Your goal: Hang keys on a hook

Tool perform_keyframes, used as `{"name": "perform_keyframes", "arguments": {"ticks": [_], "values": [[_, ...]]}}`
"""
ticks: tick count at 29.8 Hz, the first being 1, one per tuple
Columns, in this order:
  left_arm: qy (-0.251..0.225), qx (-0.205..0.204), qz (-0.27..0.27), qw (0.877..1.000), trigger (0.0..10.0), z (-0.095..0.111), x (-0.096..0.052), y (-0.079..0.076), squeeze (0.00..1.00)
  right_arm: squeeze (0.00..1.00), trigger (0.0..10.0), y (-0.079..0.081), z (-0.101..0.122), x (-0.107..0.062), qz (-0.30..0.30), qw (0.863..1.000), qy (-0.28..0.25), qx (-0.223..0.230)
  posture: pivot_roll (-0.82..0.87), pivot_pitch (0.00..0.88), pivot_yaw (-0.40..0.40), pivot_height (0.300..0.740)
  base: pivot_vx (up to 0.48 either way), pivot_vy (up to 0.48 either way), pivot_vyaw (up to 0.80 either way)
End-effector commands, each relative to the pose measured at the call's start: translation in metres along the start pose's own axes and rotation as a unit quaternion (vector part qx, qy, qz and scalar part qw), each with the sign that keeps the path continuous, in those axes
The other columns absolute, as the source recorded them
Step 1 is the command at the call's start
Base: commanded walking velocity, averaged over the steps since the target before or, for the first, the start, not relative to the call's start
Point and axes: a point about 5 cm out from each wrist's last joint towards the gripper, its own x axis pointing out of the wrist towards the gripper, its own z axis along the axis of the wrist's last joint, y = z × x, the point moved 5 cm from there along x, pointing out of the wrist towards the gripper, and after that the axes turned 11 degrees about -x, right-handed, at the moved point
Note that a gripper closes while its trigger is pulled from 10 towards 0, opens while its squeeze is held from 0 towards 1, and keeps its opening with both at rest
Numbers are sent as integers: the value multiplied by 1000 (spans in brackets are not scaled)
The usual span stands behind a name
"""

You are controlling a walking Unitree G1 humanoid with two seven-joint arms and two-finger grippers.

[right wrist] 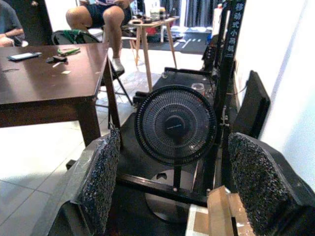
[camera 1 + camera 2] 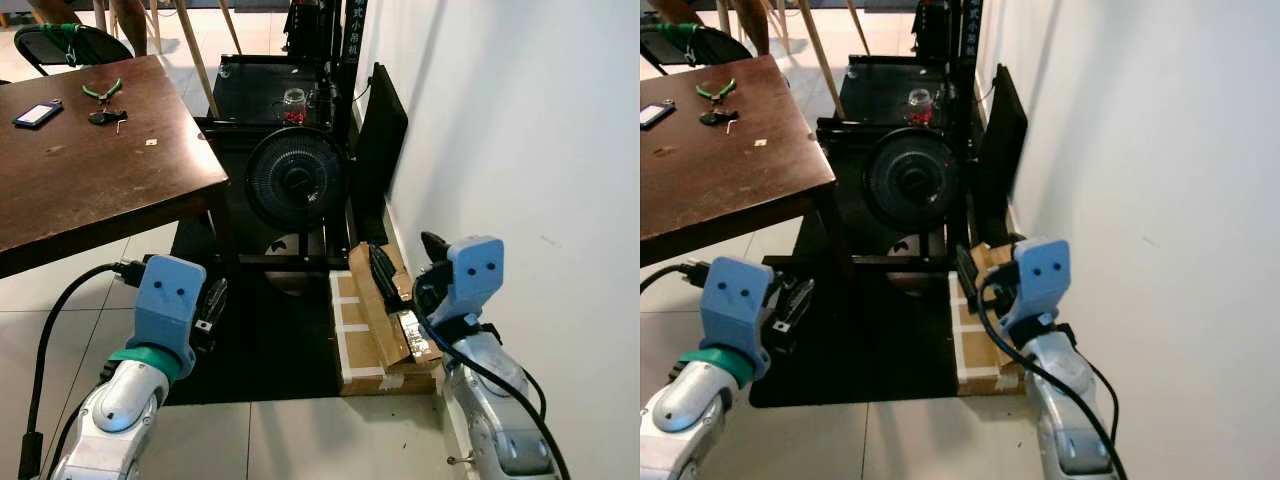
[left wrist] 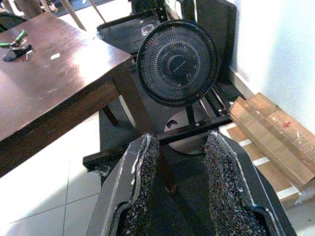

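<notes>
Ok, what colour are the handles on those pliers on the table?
Green; the pliers show best in the left eye view.

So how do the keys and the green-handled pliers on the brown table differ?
The keys are dark with a black fob and lie nearer the robot; the pliers have bright green handles and lie just behind them, toward the table's far edge. The keys form a small compact clump, while the pliers are longer, with handles spread. Both rest untouched on the table, far from the left tool and right tool, both open.

table (image 2: pixel 90 190) dark brown | fan (image 2: pixel 297 182) black | wall (image 2: pixel 520 130) white | box (image 2: pixel 385 315) tan cardboard | pliers (image 2: pixel 102 90) green-handled
</notes>
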Motion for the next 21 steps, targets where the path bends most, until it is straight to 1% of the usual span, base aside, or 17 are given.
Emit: {"name": "perform_keyframes", "arguments": {"ticks": [1,2,4,5,10,11,14,15,16,18,19,21], "values": [[9,10,1,1000,10000,-6,-7,1,0,0,10000,9,-1,-8,21,1000,3,1,-70,116,101,740,0,0,0],[11,3,8,1000,10000,-8,-9,4,0,0,10000,14,0,-10,34,999,-1,0,-72,121,101,740,0,0,0],[11,3,8,1000,10000,-8,-9,4,0,0,10000,14,0,-10,34,999,-1,0,-72,121,101,740,0,0,0],[11,-5,14,1000,10000,-7,-15,7,0,0,10000,20,4,-12,42,999,-8,-1,-61,131,98,740,0,0,0],[3,0,10,1000,10000,-4,-17,4,0,0,10000,21,7,-12,34,999,-6,-3,-51,135,98,740,0,0,0],[2,1,9,1000,10000,0,-19,3,0,0,10000,23,8,-12,33,999,-2,-10,-50,132,100,740,0,0,0],[2,2,9,1000,10000,-1,-20,3,0,0,10000,23,7,-12,33,999,3,-21,-50,129,99,740,0,0,0],[11,3,12,1000,10000,-5,-20,4,0,0,10000,25,9,-13,36,999,6,-31,-53,128,94,740,0,0,0],[17,-11,11,1000,10000,-9,-19,4,0,0,10000,27,10,-14,41,998,7,-40,-53,128,94,740,0,0,0],[17,-11,11,1000,10000,-9,-19,4,0,0,10000,27,10,-14,41,998,7,-40,-53,128,94,740,0,0,0],[16,-33,6,999,10000,-6,-18,3,0,0,10000,29,11,-15,46,998,9,-48,-68,129,85,740,0,0,0],[16,-33,6,999,10000,-6,-18,3,0,0,10000,29,11,-15,46,998,9,-48,-68,129,85,740,0,0,0]]}}
